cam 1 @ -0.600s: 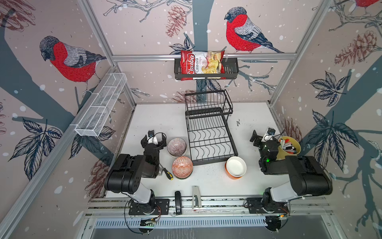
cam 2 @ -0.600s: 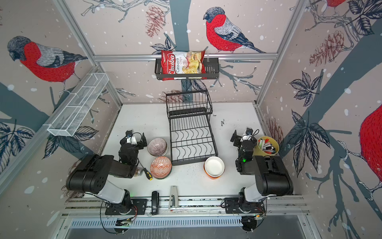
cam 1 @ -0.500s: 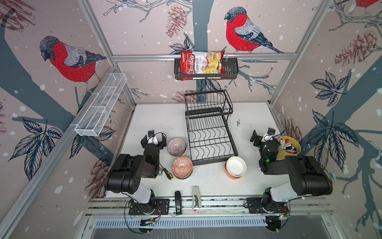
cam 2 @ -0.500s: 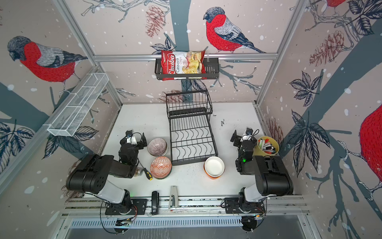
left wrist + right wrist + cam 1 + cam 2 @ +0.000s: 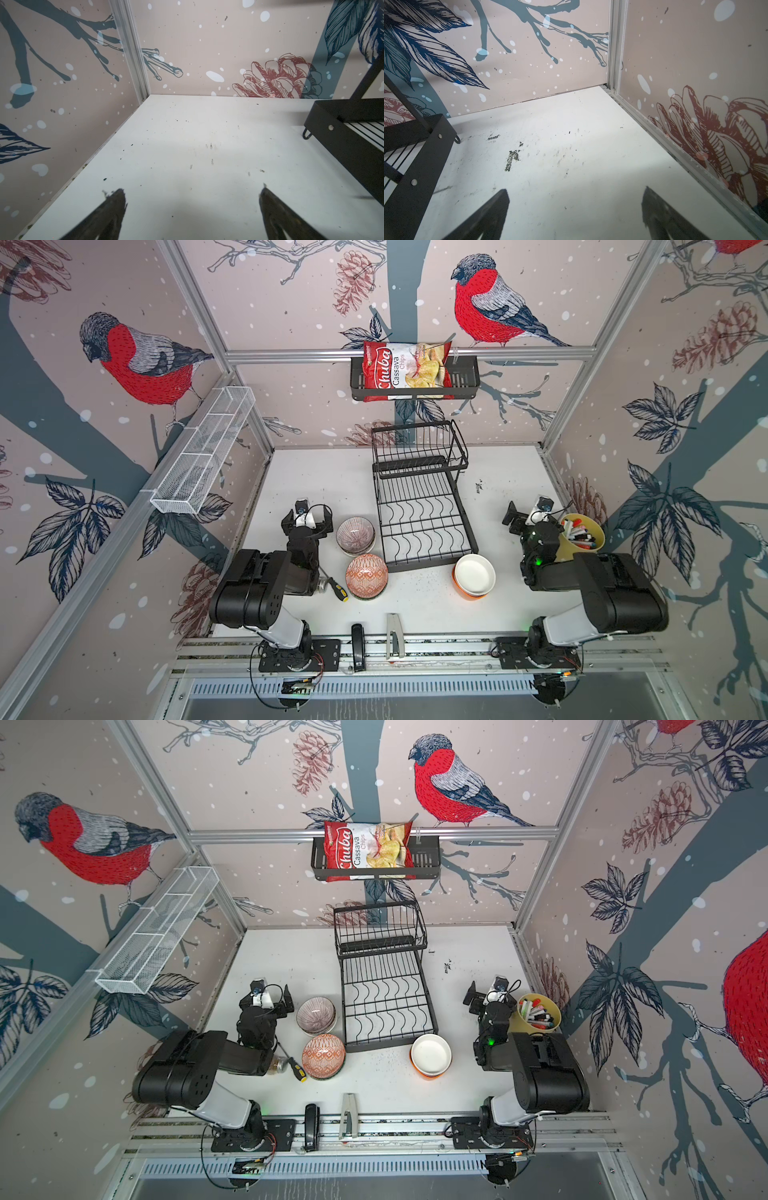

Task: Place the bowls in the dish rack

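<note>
The black wire dish rack [image 5: 419,506] [image 5: 384,986] stands mid-table with nothing in it. Left of it sit a stack of mauve-striped bowls [image 5: 355,535] [image 5: 316,1014] and a stack topped by an orange patterned bowl [image 5: 366,576] [image 5: 323,1056]. At the rack's front right corner a white bowl rests in an orange one [image 5: 474,574] [image 5: 431,1053]. My left gripper [image 5: 307,516] [image 5: 192,191] is open and empty, just left of the striped bowls. Right of the rack, my right gripper [image 5: 530,514] [image 5: 575,190] hangs open over bare table. Both wrist views catch a rack corner [image 5: 342,133] [image 5: 421,149].
A yellow cup of markers [image 5: 582,535] stands by my right wrist. A screwdriver [image 5: 338,589] lies beside the orange patterned bowl. Two staplers [image 5: 357,641] lie at the front edge. A wall basket with a chips bag [image 5: 413,373] and a white mesh shelf [image 5: 203,452] hang above.
</note>
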`<action>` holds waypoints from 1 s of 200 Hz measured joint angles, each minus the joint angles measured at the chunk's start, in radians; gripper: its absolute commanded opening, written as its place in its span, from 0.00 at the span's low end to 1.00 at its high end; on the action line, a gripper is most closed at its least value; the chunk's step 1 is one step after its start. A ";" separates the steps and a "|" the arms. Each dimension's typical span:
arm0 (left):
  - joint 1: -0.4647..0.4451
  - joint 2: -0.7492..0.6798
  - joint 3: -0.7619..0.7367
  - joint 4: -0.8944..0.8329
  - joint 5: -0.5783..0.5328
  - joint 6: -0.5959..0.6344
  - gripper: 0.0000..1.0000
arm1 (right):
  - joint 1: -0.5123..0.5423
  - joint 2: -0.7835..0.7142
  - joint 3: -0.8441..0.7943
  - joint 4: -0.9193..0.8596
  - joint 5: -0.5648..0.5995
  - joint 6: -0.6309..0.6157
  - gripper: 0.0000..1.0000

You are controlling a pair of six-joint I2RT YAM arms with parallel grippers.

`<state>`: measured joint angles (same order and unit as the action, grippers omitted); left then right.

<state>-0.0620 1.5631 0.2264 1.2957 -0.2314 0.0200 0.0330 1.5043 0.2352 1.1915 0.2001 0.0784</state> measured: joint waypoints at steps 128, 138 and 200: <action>0.003 -0.174 0.046 -0.149 -0.089 -0.048 0.98 | 0.008 -0.155 0.166 -0.346 0.060 0.060 0.99; 0.003 -0.219 0.074 -0.209 -0.107 -0.059 0.98 | 0.008 -0.173 0.189 -0.418 0.065 0.087 1.00; -0.019 -0.449 0.260 -0.657 -0.066 -0.159 0.98 | 0.040 -0.272 0.318 -0.845 0.122 0.269 1.00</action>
<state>-0.0811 1.1141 0.4862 0.6388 -0.2977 -0.1387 0.0731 1.2320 0.5529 0.3466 0.3225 0.3473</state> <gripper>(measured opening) 0.982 0.995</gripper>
